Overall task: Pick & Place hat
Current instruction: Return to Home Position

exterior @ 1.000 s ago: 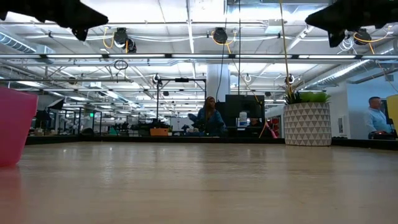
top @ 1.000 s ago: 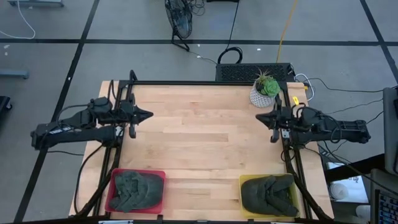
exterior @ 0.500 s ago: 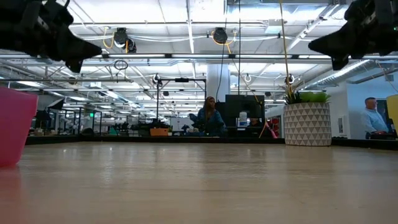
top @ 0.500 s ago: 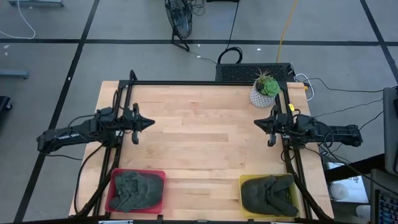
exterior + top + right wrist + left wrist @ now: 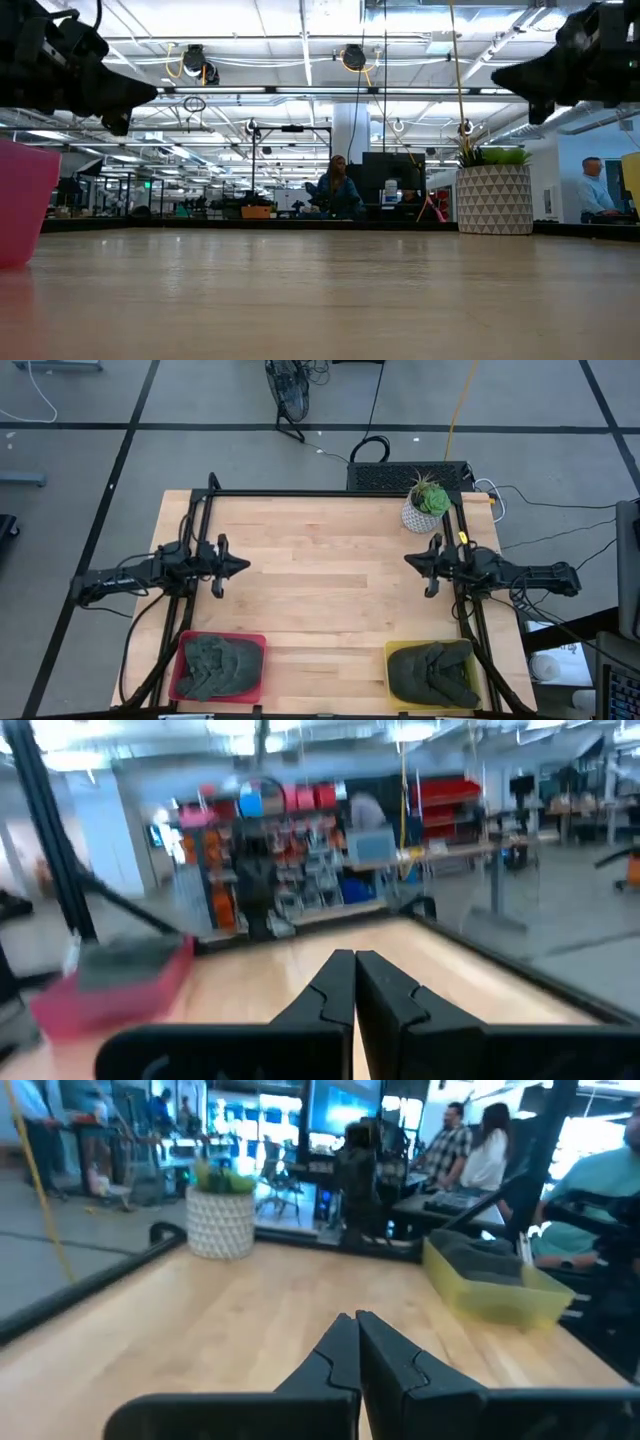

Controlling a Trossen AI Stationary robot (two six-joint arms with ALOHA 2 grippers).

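Both caps sit in their bins along the edge of the table [image 5: 320, 595] farthest from the potted plant [image 5: 426, 503]. The grey cap [image 5: 218, 665] lies crumpled inside the pink bin [image 5: 220, 633] at the left corner. The dark cap [image 5: 432, 672] fills the yellow bin [image 5: 388, 678] at the right corner. The two bins are well apart, with bare wood between them.

Neither arm is touching anything. The left gripper [image 5: 244, 564] hangs over the left side of the table, just inside the black rail [image 5: 196, 540], and points in toward the middle. Its own camera shows the two fingers pressed together tip to tip, with nothing between them. The right gripper [image 5: 408, 560] mirrors it over the right side and points back across the table, its fingers likewise closed on nothing. The two tips face each other across the wide middle of the table, well apart. Seen from table height, both grippers are high above the wood, one toward each upper corner of that view.

The plant, in a white patterned pot, stands at the far right corner near the right gripper, a little beyond it. It touches neither the arm nor the bins.

Past the table the room is busy — a person [image 5: 335, 190] sits at a desk under the ceiling lights, and another [image 5: 597, 190] is off to the right, beyond the plant.
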